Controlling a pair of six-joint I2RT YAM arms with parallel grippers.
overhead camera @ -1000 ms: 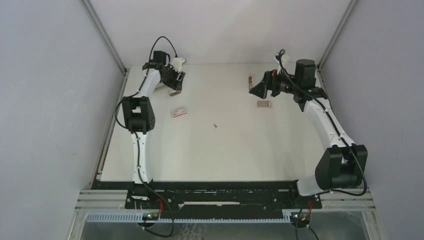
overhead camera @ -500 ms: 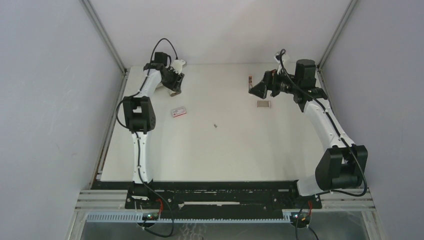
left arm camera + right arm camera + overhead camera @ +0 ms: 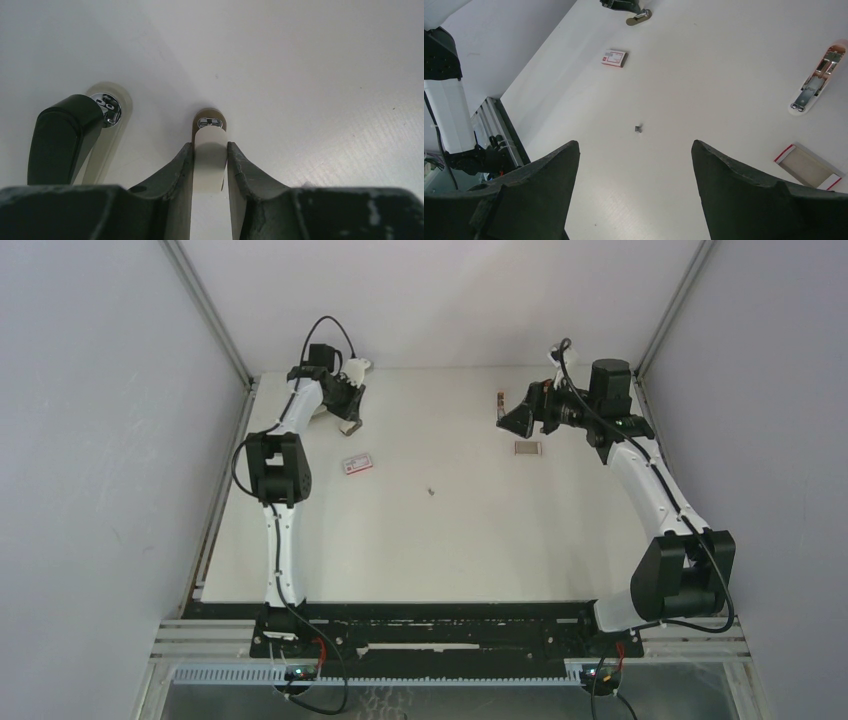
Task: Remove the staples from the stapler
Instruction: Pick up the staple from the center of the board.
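A: State of the left gripper?
B: Clamped narrow on the tip of the cream stapler, far left corner of the counter. A black-topped stapler lies just beside it.
A: And the right gripper?
B: Jaws wide with nothing between them, hanging over the far right.
A: Staples?
B: A tiny grey bit of staples lies loose mid-counter, near the pink-and-white box and well apart from both grippers.

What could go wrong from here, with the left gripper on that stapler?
The left gripper pinches the cream stapler across its narrow width, so it may twist or slip when lifted. The black stapler lies close beside it and could get knocked.
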